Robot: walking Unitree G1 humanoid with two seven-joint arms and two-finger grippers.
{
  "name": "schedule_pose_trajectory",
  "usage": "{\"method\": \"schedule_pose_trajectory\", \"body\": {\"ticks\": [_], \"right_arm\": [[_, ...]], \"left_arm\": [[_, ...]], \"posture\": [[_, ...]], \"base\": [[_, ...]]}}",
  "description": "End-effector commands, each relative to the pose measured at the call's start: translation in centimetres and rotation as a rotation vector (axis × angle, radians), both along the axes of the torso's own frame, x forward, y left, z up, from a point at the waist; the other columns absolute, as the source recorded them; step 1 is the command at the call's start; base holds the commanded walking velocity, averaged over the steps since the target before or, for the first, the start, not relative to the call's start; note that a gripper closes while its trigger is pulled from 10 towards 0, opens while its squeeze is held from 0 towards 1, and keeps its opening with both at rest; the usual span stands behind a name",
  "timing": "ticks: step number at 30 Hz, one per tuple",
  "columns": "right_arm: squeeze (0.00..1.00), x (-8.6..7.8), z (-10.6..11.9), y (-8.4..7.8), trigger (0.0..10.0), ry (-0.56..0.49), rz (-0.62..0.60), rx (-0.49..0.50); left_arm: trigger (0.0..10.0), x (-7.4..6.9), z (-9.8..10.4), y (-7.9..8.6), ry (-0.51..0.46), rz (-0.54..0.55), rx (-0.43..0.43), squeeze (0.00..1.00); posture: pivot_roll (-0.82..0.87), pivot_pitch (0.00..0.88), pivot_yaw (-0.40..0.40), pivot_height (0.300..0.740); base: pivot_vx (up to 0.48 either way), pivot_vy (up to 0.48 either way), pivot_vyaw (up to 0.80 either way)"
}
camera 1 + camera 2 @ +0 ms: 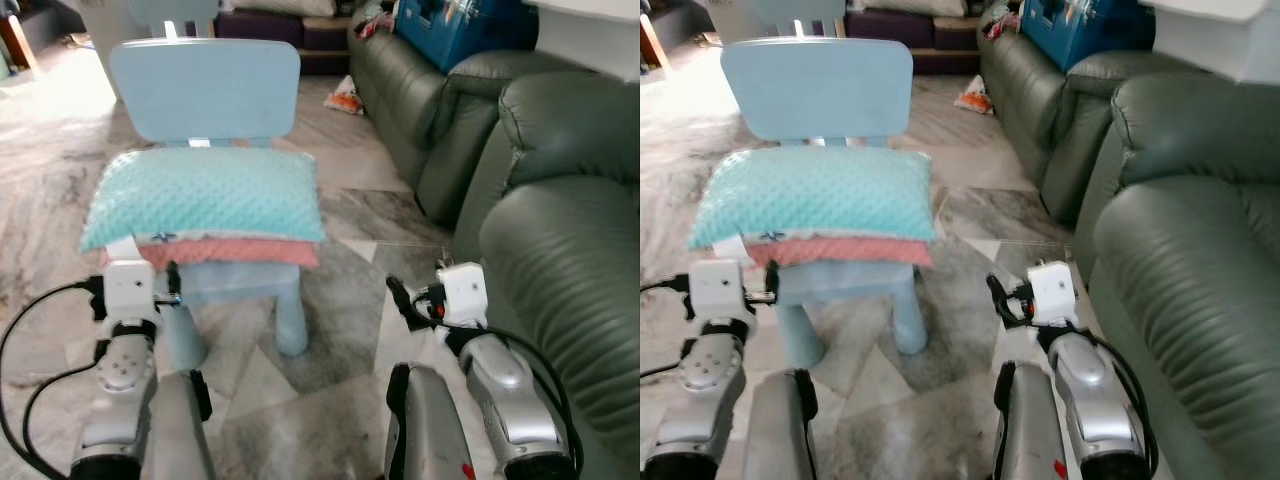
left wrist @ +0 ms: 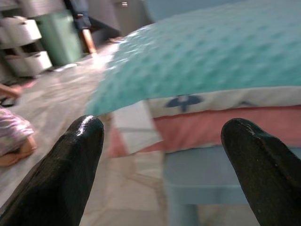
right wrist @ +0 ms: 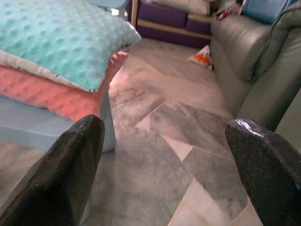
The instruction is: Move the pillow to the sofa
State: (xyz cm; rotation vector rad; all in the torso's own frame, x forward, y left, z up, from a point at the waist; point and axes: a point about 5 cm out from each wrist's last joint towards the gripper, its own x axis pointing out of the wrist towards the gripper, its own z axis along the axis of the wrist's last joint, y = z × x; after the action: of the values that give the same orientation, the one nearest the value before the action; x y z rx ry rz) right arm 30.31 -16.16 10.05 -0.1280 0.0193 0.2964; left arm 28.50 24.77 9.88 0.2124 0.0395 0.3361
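A teal dotted pillow (image 1: 205,195) lies on top of a pink pillow (image 1: 240,252) on the seat of a small light-blue chair (image 1: 205,88) straight ahead. A dark green leather sofa (image 1: 570,250) runs along the right side. My left gripper (image 2: 162,126) is open, low in front of the chair's left corner, its fingers pointing at the pillows' near edge without touching. My right gripper (image 3: 164,126) is open over the floor between chair and sofa, and the pillow corner (image 3: 61,37) lies off to its side.
The floor is grey marble tile (image 1: 340,330). An orange-and-white bag (image 1: 345,97) lies on the floor beyond the chair. A blue box (image 1: 460,30) sits on the far sofa. A purple bench (image 1: 290,25) stands at the back. White drawers (image 2: 28,42) stand off to the left.
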Motion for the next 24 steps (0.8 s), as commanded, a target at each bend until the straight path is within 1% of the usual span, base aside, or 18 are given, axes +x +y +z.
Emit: {"method": "schedule_pose_trajectory", "body": {"ticks": [1,3,4,5,7,8,10,11,14,16,17,18,20,22,23,24], "right_arm": [[0.00,0.2,0.2,-0.3,10.0,-0.007,-0.001,-0.004],[0.00,1.4,1.8,0.1,10.0,-0.055,0.025,0.008],[0.00,1.8,2.3,0.3,10.0,-0.066,0.030,0.028],[0.00,1.8,2.4,0.3,10.0,-0.069,0.033,0.033],[0.00,2.9,3.7,0.9,10.0,-0.092,0.066,0.040],[0.00,3.2,4.0,1.0,10.0,-0.098,0.071,0.045],[0.00,3.4,4.2,1.1,10.0,-0.105,0.076,0.049],[0.00,4.0,4.8,1.3,10.0,-0.115,0.076,0.059],[0.00,4.9,6.0,1.8,10.0,-0.144,0.088,0.079],[0.00,4.9,6.2,2.0,10.0,-0.151,0.092,0.084],[0.00,5.1,6.7,2.6,10.0,-0.165,0.104,0.103],[0.00,5.1,6.7,2.6,10.0,-0.165,0.104,0.103],[0.00,5.6,7.1,3.4,10.0,-0.170,0.113,0.135],[0.00,6.4,7.8,4.5,10.0,-0.173,0.121,0.194],[0.00,7.0,8.8,5.6,10.0,-0.185,0.133,0.245],[0.00,7.0,8.8,5.6,10.0,-0.185,0.133,0.245]], "left_arm": [[10.0,0.3,0.5,0.6,-0.018,0.026,0.012,0.00],[10.0,0.8,2.1,2.4,-0.070,0.098,0.037,0.00],[10.0,0.9,2.6,2.9,-0.085,0.118,0.040,0.00],[10.0,0.8,2.8,3.1,-0.090,0.122,0.042,0.00],[10.0,1.3,3.6,4.6,-0.108,0.163,0.043,0.00],[10.0,1.3,3.9,5.0,-0.113,0.174,0.037,0.00],[10.0,1.3,4.0,5.3,-0.120,0.186,0.029,0.00],[10.0,1.5,4.5,5.8,-0.135,0.205,0.012,0.00],[10.0,2.0,5.7,6.0,-0.154,0.206,0.045,0.00],[10.0,2.0,5.9,6.1,-0.159,0.207,0.049,0.00],[10.0,2.1,6.2,6.6,-0.161,0.214,0.045,0.00],[10.0,2.1,6.2,6.6,-0.161,0.214,0.045,0.00],[10.0,2.5,6.4,7.3,-0.165,0.241,0.016,0.00],[10.0,3.1,7.0,7.8,-0.181,0.248,-0.004,0.00],[10.0,3.8,7.7,7.9,-0.187,0.235,-0.014,0.00],[10.0,3.8,7.7,7.9,-0.187,0.235,-0.014,0.00]], "posture": [[-0.10,0.000,-0.050,0.363],[-0.09,0.000,-0.053,0.363],[-0.09,0.000,-0.053,0.363],[-0.09,0.000,-0.054,0.363],[-0.07,0.000,-0.058,0.363],[-0.07,0.000,-0.058,0.363],[-0.06,0.000,-0.057,0.363],[-0.06,0.000,-0.054,0.363],[-0.05,0.000,-0.049,0.363],[-0.05,0.009,-0.044,0.363],[-0.05,0.023,-0.040,0.363],[-0.05,0.023,-0.040,0.363],[-0.05,0.036,-0.037,0.363],[-0.05,0.044,-0.033,0.363],[-0.04,0.057,-0.031,0.363],[-0.04,0.057,-0.031,0.363]], "base": [[0.000,0.000,0.00],[0.000,0.000,0.00],[0.000,0.000,0.00],[0.000,0.000,0.00],[0.000,0.000,0.00],[0.000,0.000,0.00],[0.000,0.000,0.00],[0.000,0.000,0.00],[0.000,0.000,0.00],[0.000,0.000,0.00],[0.000,0.000,0.00],[0.000,0.000,0.00],[0.000,0.000,0.00],[0.000,0.000,0.00],[0.000,0.000,0.00],[0.000,0.000,0.00]]}}
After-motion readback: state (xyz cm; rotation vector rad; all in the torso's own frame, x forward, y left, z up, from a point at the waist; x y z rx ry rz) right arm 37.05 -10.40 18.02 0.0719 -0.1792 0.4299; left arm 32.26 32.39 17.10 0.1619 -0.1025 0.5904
